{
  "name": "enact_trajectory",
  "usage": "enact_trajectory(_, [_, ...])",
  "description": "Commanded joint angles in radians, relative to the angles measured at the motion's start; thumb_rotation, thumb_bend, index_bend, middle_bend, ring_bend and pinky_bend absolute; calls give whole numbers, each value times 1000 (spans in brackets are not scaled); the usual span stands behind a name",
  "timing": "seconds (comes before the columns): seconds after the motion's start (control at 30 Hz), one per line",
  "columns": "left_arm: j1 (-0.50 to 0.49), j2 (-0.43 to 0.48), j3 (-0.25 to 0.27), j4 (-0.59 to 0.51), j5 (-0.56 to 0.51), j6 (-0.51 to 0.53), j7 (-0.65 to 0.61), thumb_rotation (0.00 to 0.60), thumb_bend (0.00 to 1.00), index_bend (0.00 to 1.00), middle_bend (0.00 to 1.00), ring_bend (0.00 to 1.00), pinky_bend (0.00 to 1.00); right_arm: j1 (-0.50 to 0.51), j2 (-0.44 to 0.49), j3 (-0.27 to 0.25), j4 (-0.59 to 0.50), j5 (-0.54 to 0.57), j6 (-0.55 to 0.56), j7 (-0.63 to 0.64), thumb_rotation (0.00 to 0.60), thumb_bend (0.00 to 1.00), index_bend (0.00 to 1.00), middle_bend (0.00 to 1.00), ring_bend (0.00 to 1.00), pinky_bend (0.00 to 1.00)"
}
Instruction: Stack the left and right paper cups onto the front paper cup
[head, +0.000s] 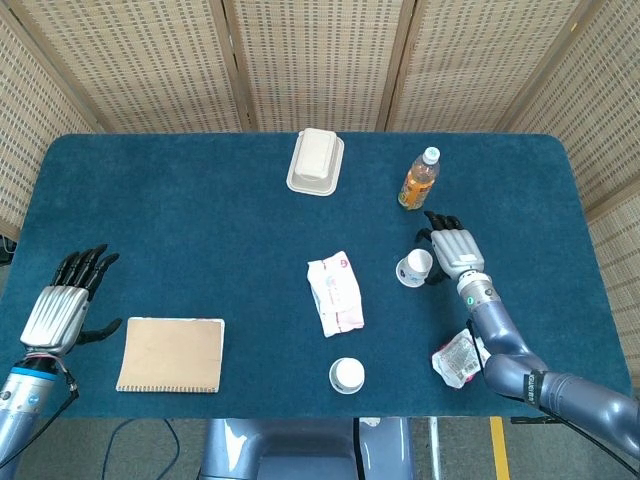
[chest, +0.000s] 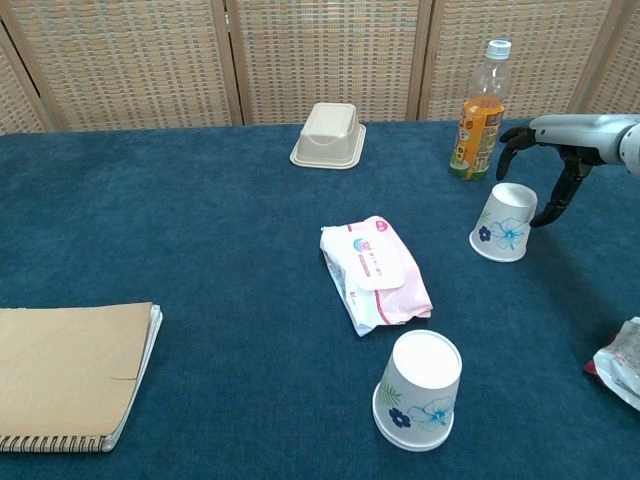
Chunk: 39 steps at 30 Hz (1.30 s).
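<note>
No lettering can be read — the bottle (chest: 481, 110) label, the pink tissue pack (chest: 376, 272) and the crumpled wrapper (head: 458, 358) at near right carry print too small or blurred to read.

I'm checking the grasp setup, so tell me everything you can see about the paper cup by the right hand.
The paper cup is white with blue flower prints, standing upside down on the blue table, near the orange bottle. The right hand is beside it, to its right, fingers spread; contact can't be confirmed.

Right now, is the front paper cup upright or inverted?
Inverted: the front paper cup rests on its wide rim, closed base facing up.
</note>
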Motion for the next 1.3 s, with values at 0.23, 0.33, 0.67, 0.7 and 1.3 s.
enact_trajectory(0.23, [7,-4,-18,6,1,-20,-4,600,250,78,0,0,0,10,-32,-12,63,12,-21,31,600,234,495,98,0,0])
enact_trajectory(0.33, [10,-5,-25,8,-2,-26,-2,600,249,78,0,0,0,5,-35,-16,57,0,-13,44,600,235,516,113,0,0])
enact_trajectory(0.67, [18,-5,-43,15,-8,-42,-7,600,249,78,0,0,0,-29,60,9,-132,-121,110,87,600,236,528,119,0,0])
enact_trajectory(0.7, [18,-5,-44,17,-9,-44,-7,600,249,78,0,0,0,-37,78,11,-165,-140,128,94,600,236,528,119,0,0])
enact_trajectory(1.3, [36,-11,-63,16,6,-42,8,600,249,78,0,0,0,-191,320,-106,-588,-508,275,236,600,235,527,118,0,0])
